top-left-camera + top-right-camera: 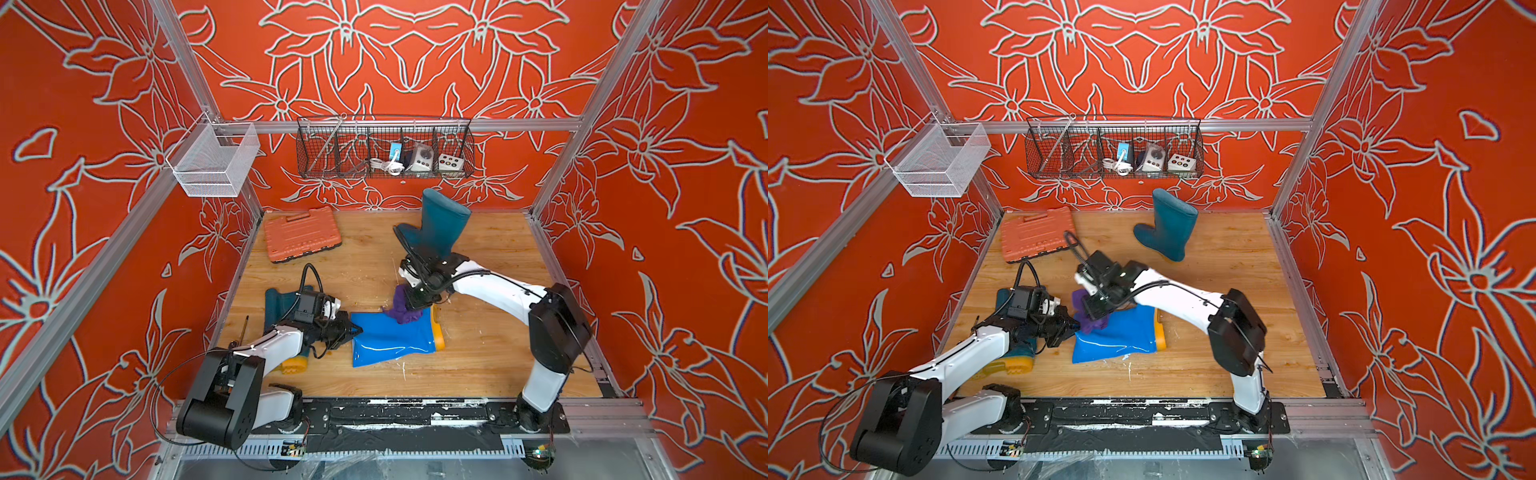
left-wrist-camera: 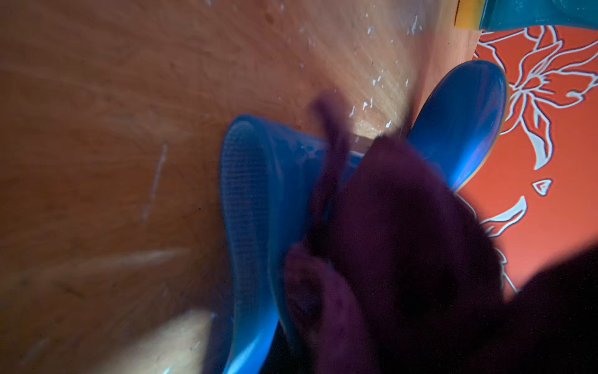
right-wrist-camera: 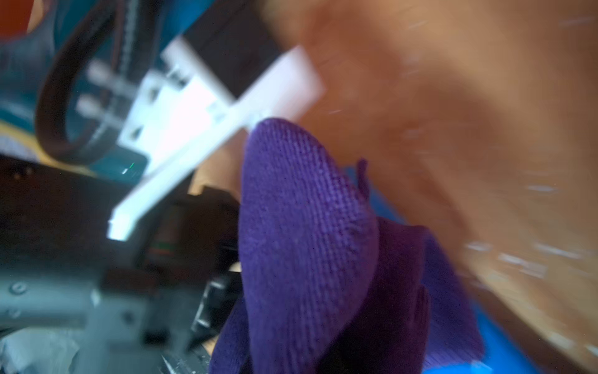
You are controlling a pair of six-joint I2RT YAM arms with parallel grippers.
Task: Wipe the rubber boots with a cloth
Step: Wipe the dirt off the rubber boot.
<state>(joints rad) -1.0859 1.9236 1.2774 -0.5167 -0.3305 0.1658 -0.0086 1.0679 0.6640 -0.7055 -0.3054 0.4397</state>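
1. In both top views, 3 glossy rubber boots sit on the scuffed wood-grain table. A slim blue boot lies flat on its side, smooth and shiny, with its yellow-orange sole on edge. 1 dark teal boot stands upright near the back wall. A second teal boot lies under the left arm. The right gripper is clamped on the cloth, a bunched purple rag resting on the blue boot's far edge. The left gripper sits at that boot's open shaft end; whether its jaws are apart or together cannot be told. A flat, ridged orange tool case lies at the back left. A black wire basket and a white mesh basket hang on the frame.

2. The left wrist view is blurred, but it alone shows the blue boot's mouth end-on, with a fine cross-hatched band around the rim, and the rounded toe beyond. The cloth hangs dark and soft in front.

3. The right wrist view alone shows the cloth's close looped weave, a rounded fold filling the middle and hiding the fingers. A strip of blue boot shows beneath it, and the left arm's blurred white bracket lies beyond.
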